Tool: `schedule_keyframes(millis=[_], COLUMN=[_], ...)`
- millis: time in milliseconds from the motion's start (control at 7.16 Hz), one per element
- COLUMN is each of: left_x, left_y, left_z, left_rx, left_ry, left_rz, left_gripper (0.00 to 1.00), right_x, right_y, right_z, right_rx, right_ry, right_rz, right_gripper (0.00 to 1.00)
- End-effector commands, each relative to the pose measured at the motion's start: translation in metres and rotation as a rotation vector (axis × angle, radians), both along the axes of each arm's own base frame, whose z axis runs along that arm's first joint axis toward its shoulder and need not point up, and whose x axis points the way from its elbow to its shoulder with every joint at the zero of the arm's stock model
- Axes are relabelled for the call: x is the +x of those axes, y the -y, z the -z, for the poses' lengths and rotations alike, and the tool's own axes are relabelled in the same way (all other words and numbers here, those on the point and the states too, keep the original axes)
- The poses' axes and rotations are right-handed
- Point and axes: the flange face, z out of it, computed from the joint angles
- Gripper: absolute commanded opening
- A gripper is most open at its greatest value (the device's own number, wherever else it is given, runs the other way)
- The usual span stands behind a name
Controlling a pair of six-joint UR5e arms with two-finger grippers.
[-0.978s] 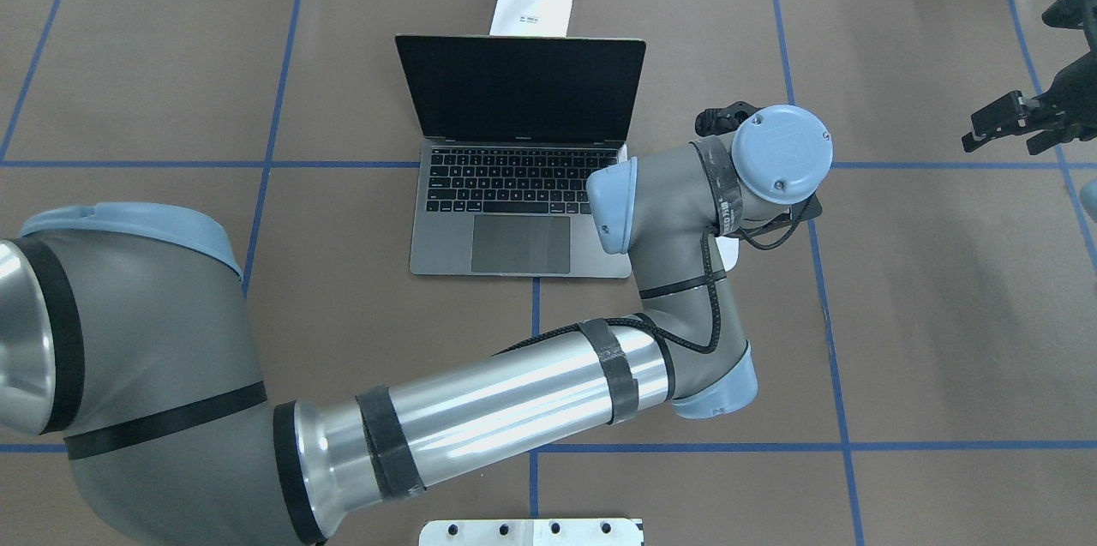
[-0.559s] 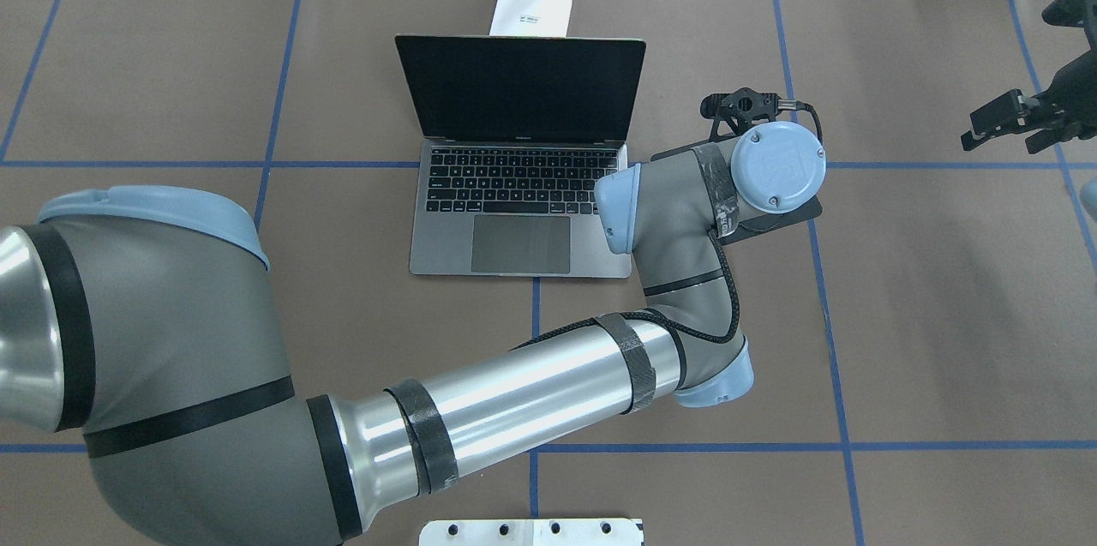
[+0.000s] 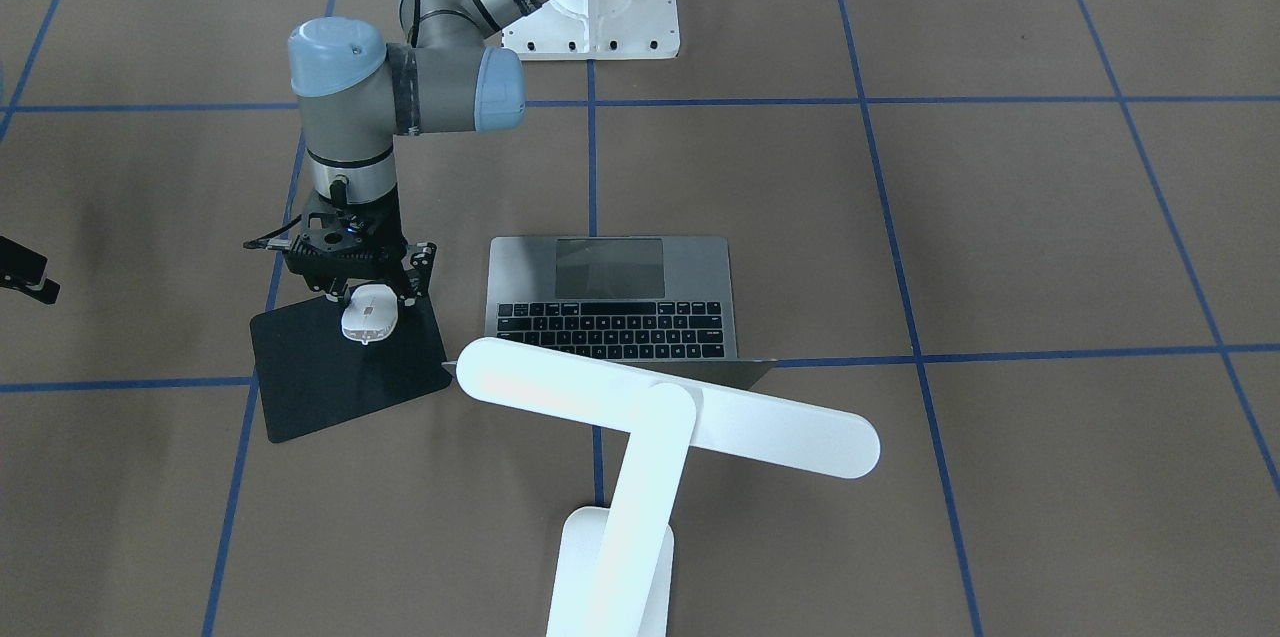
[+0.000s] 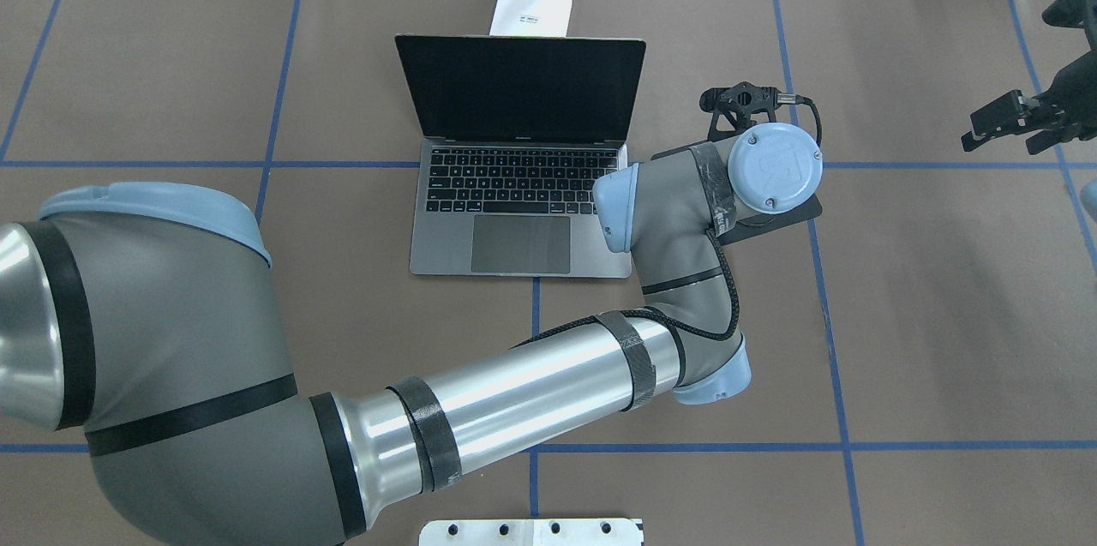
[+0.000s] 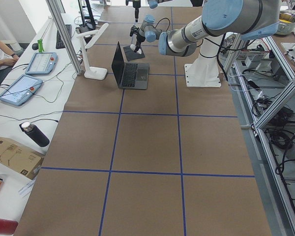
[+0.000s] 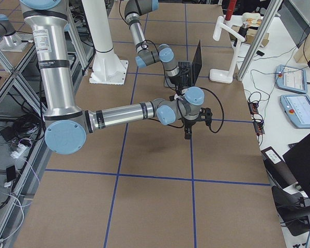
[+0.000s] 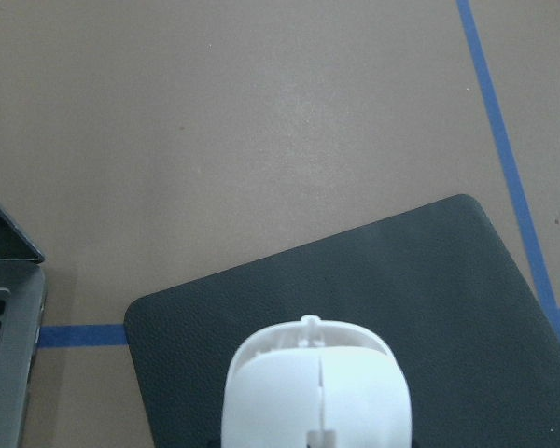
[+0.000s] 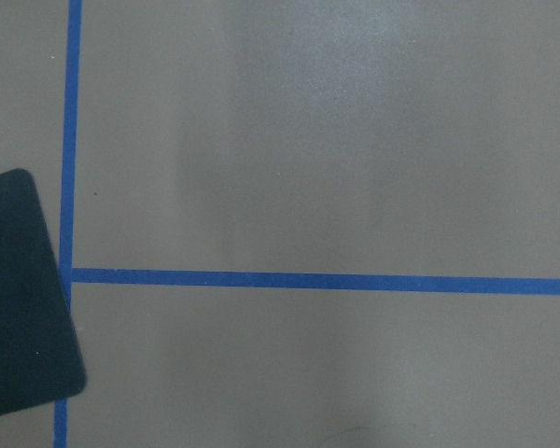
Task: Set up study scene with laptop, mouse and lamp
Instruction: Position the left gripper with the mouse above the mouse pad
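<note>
The open grey laptop [image 4: 523,220] sits mid-table and also shows in the front-facing view [image 3: 610,262]. The white lamp [image 3: 665,409] stands behind it, with its base [image 4: 531,6] at the far edge. My left arm reaches across to the laptop's right. Its gripper [image 3: 367,295] points down, shut on the white mouse [image 3: 369,314], which is low over the black mouse pad [image 3: 340,377]. The mouse fills the bottom of the left wrist view [image 7: 317,392]; I cannot tell whether it touches the pad. My right gripper [image 4: 1011,124] hangs at the table's right edge; its fingers are in sight.
The mouse pad [image 4: 784,216] lies askew next to the laptop's right side; its corner shows in the right wrist view [image 8: 19,308]. The white bolted pedestal [image 4: 531,531] is at the near edge. Blue tape lines cross the brown table. Tablets and cables lie beyond the far edge [image 5: 19,88].
My left wrist has moved a little toward the far side, over the pad. The white mouse that peeked out below the wrist is now hidden under it in the overhead view. The right arm is still.
</note>
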Motion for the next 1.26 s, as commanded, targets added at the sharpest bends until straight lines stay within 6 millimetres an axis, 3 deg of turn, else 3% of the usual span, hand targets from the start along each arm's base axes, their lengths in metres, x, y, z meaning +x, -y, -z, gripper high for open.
schedule_keyframes(millis=[0,279,419,699,838,978,1118], left_x=[-0.001,-0.002,-0.006,-0.034,-0.056,-0.094,-0.136], left_y=[0.001,0.001,0.001,0.010,0.006,-0.004,0.009], left_z=[0.001,0.007,0.019,0.050,0.033,-0.022,-0.070], left_rx=[0.005,0.011,0.016,-0.002,-0.036,-0.052,-0.060], left_ry=[-0.009,-0.027,-0.044,-0.071,-0.058,-0.064,-0.039], left_rz=[0.003,0.004,0.003,-0.023,-0.056,-0.110,-0.172], left_gripper=[0.95,0.99,0.99,0.99,0.99,0.99,0.99], right_x=[0.000,0.000,0.000,0.000,0.000,-0.001,-0.004], right_y=[0.000,0.000,0.000,0.002,0.002,0.003,0.010], right_z=[0.001,0.001,0.001,-0.002,-0.003,-0.005,-0.002], right_rx=[0.001,0.000,0.000,0.004,0.006,0.008,0.011], right_ry=[0.002,0.002,0.000,-0.006,-0.009,-0.013,-0.012], right_rz=[0.001,0.001,0.000,0.000,0.001,0.003,0.002], right_gripper=[0.99,0.99,0.99,0.99,0.99,0.99,0.99])
